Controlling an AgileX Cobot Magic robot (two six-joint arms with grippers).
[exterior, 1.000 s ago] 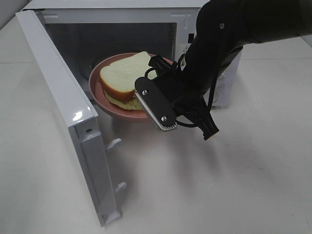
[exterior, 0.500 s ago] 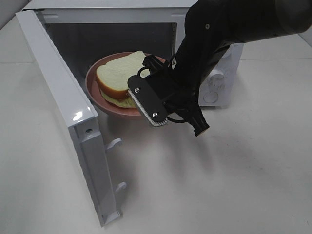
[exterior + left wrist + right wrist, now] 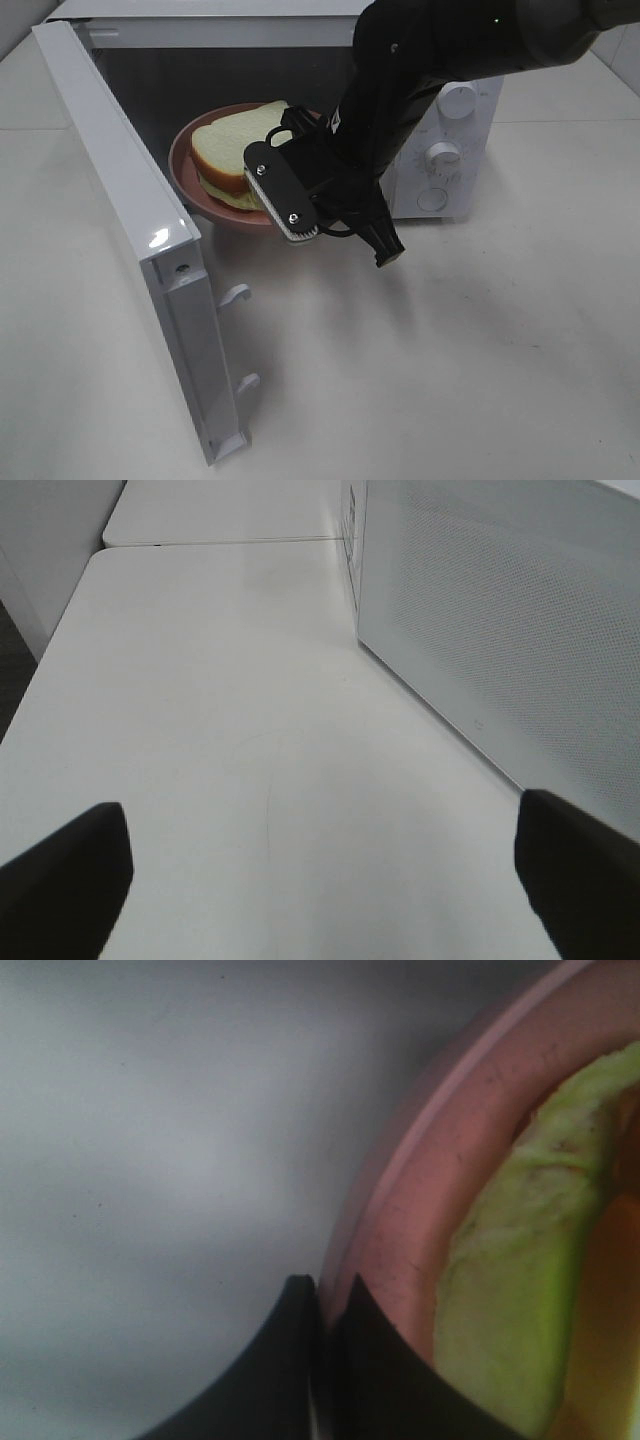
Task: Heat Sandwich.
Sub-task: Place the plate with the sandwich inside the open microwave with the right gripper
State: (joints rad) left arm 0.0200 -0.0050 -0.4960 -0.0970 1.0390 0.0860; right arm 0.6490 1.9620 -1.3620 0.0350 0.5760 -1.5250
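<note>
The round pink plate (image 3: 188, 160) bearing the pale layered sandwich (image 3: 235, 145) is pinched at its rim by the right tool (image 3: 322, 1292); the left tool (image 3: 322, 875) is spread wide.

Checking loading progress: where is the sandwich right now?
In the exterior high view, the sandwich lies on the pink plate, left of centre in the mouth of the open microwave. The right end effector is shut on the plate's rim.

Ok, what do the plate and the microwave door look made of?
The plate is matte pink, probably plastic or melamine: thin raised rim, faint specks, no glaze shine. Ceramic is not excluded. The door is glossy white, probably painted metal or plastic: a bright highlight sits on its edge.
</note>
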